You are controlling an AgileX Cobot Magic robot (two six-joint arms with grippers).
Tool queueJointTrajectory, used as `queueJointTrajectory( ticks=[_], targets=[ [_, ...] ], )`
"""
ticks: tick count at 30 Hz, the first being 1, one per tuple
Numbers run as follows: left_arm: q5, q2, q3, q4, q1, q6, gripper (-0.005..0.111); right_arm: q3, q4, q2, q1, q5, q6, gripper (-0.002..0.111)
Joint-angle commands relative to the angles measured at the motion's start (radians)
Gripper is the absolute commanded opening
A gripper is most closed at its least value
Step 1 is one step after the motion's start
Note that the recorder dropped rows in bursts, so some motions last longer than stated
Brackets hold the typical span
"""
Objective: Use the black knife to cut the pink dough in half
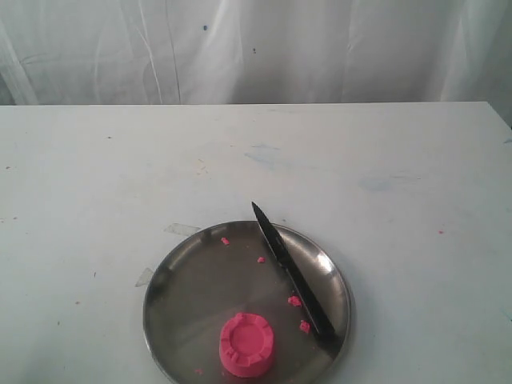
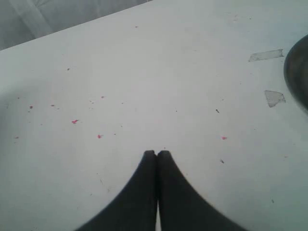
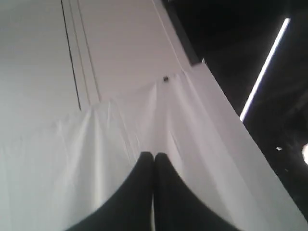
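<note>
We see the black knife (image 1: 294, 277) lying diagonally across the plate's (image 1: 172, 276) right side — handle toward the near rim, the right arm's side. The pink dough (image 1: 246, 344) sits whole at the front. Both claws — left (image 2: 157, 153), right (image 3: 153, 155) — are pressed together, empty.

This looks like a test room or lab, not a home. A big white bench (image 1: 120, 160) has small stains and bits of clear tape (image 2: 266, 55) stuck on it. A white sheet (image 1: 256, 48) hangs behind it as a wall. Past the right hand (image 3: 153, 155), a long strip light (image 3: 263, 72) glows in a dark ceiling.
</note>
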Motion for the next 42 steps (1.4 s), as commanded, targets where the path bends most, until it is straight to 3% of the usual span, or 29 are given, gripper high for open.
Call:
queueJointTrajectory(
  ticks=[1, 5, 8, 10, 11, 13, 16, 21, 25, 30, 34, 36, 39, 40, 42],
  targets=[
    [0.002, -0.004, 0.004, -0.005, -0.005, -0.005, 0.0, -0.052, -0.057, -0.004, 0.001, -0.18, 0.098, 0.0],
    [0.002, -0.004, 0.004, -0.005, -0.005, -0.005, 0.0, -0.134, -0.308, -0.004, 0.001, -0.085, 0.066, 0.0],
    [0.002, -0.004, 0.004, -0.005, -0.005, -0.005, 0.0, -0.192, -0.604, -0.004, 0.001, 0.122, 0.071, 0.0],
    [0.002, -0.004, 0.004, -0.005, -0.005, -0.005, 0.0, -0.224, -0.76, -0.004, 0.001, 0.281, 0.168, 0.0],
    [0.002, -0.004, 0.004, -0.005, -0.005, -0.005, 0.0, -0.254, -0.783, -0.004, 0.001, 0.452, 0.297, 0.0],
    [0.002, -0.004, 0.004, -0.005, -0.005, -0.005, 0.0, -0.297, -0.781, -0.004, 0.001, 0.592, 0.417, 0.0],
    [0.002, -0.004, 0.004, -0.005, -0.005, -0.005, 0.0, -0.331, -0.803, 0.031, 0.001, 0.53, 0.417, 0.0],
    [0.002, -0.004, 0.004, -0.005, -0.005, -0.005, 0.0, -0.438, -1.086, 0.213, 0.005, 0.533, 0.328, 0.0],
    [0.002, -0.004, 0.004, -0.005, -0.005, -0.005, 0.0, -0.555, -1.077, 0.37, 0.012, 0.563, 0.044, 0.0],
    [0.002, -0.004, 0.004, -0.005, -0.005, -0.005, 0.0, -0.586, -0.896, 0.563, 0.012, 0.385, 0.121, 0.0],
    [0.002, -0.004, 0.004, -0.005, -0.005, -0.005, 0.0, -0.586, -0.874, 0.861, 0.012, 0.459, 0.023, 0.0],
    [0.002, -0.004, 0.004, -0.005, -0.005, -0.005, 0.0, -0.6, -0.836, 1.044, 0.012, 0.628, 0.068, 0.0],
    [0.002, -0.004, 0.004, -0.005, -0.005, -0.005, 0.0, -0.709, -0.653, 1.321, 0.014, 1.049, 0.212, 0.0],
    [0.002, -0.004, 0.004, -0.005, -0.005, -0.005, 0.0, -0.749, -0.611, 1.356, 0.027, 1.128, 0.176, 0.0],
    [0.002, -0.004, 0.004, -0.005, -0.005, -0.005, 0.0, -0.869, -0.417, 1.411, 0.08, 1.353, -0.075, 0.0]
  ],
)
